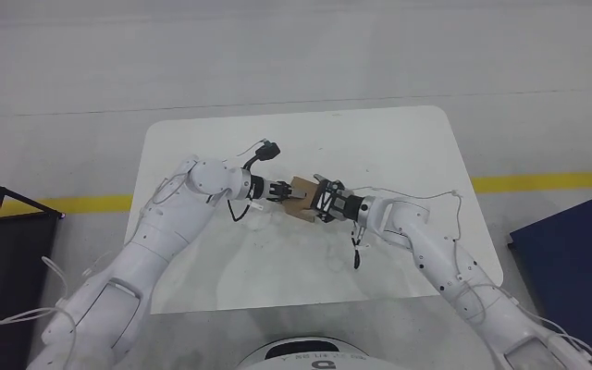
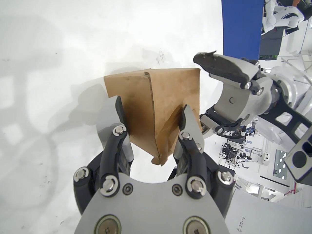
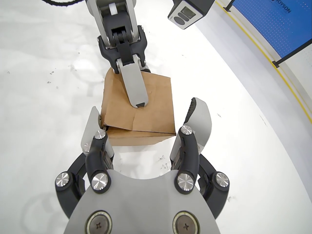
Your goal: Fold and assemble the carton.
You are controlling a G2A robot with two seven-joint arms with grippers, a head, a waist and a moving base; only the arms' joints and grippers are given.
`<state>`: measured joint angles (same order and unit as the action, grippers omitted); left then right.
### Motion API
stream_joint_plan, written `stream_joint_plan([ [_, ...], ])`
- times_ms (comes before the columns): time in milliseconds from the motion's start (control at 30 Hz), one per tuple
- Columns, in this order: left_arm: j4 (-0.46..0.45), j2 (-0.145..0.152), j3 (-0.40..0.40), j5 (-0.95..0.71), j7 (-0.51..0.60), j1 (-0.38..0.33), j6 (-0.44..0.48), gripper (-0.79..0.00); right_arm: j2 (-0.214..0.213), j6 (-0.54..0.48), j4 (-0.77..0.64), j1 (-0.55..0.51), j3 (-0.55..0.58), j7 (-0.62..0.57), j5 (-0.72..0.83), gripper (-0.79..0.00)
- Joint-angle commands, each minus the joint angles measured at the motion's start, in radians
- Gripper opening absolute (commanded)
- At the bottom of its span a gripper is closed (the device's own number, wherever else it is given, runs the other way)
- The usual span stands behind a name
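A small brown carton (image 1: 301, 209), partly folded, is on the white table (image 1: 277, 277) near its middle. In the left wrist view my left gripper (image 2: 152, 110) is closing on the carton (image 2: 160, 93), one finger on each side of a folded edge. One left finger (image 3: 134, 86) lies flat on the carton's upper face (image 3: 151, 108). My right gripper (image 3: 143, 118) is open at the carton's opposite end, straddling its corner; one finger sits at the carton's edge, the other stands apart. From above, the left gripper (image 1: 283, 192) and right gripper (image 1: 321, 200) face each other.
The table's front half and its far corners are bare. A blue panel (image 1: 555, 245) stands on the floor off the right edge, a dark stand (image 1: 23, 208) off the left. A yellow floor line (image 1: 532, 182) runs beneath the table.
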<state>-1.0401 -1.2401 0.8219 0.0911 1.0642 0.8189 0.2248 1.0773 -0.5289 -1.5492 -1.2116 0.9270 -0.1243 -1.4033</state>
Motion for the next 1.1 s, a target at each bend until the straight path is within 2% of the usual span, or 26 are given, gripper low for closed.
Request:
stream_joint_plan([
  [0,0.004,-0.001,-0.001,-0.001,0.0,-0.002,0.001,-0.4,0.002,0.002,0.003,0.001,-0.002,0.0,-0.003,-0.277],
  [67,0.008,-0.002,-0.002,-0.002,0.0,-0.004,0.002,-0.406,0.003,0.001,0.01,0.002,-0.005,-0.004,-0.004,-0.299],
  [333,0.023,-0.005,-0.005,-0.011,0.006,-0.01,0.01,-0.403,0.01,-0.006,0.03,0.011,-0.01,-0.019,-0.007,-0.252],
  [467,0.029,-0.006,0.003,-0.035,0.004,-0.011,0.022,-0.394,0.008,-0.009,-0.002,0.003,0.002,-0.008,-0.011,-0.268],
  [567,0.033,-0.006,0.013,-0.06,0.001,-0.012,0.035,-0.256,0.005,-0.013,-0.031,-0.005,0.013,-0.004,-0.024,-0.283],
  [667,0.037,-0.006,0.026,-0.096,-0.004,-0.005,0.052,0.0,0.003,-0.018,-0.052,-0.014,0.023,-0.004,-0.03,-0.296],
  [900,0.039,-0.002,0.057,-0.166,-0.014,0.018,0.084,0.0,0.001,-0.024,-0.068,-0.023,0.039,-0.015,-0.034,-0.289],
  [967,0.039,0.001,0.064,-0.171,-0.014,0.022,0.087,0.0,0.001,-0.027,-0.064,-0.023,0.044,-0.02,-0.032,-0.271],
  [1067,0.038,0.004,0.075,-0.18,-0.015,0.03,0.092,0.0,0.0,-0.038,-0.055,-0.021,0.052,-0.023,-0.021,-0.2],
])
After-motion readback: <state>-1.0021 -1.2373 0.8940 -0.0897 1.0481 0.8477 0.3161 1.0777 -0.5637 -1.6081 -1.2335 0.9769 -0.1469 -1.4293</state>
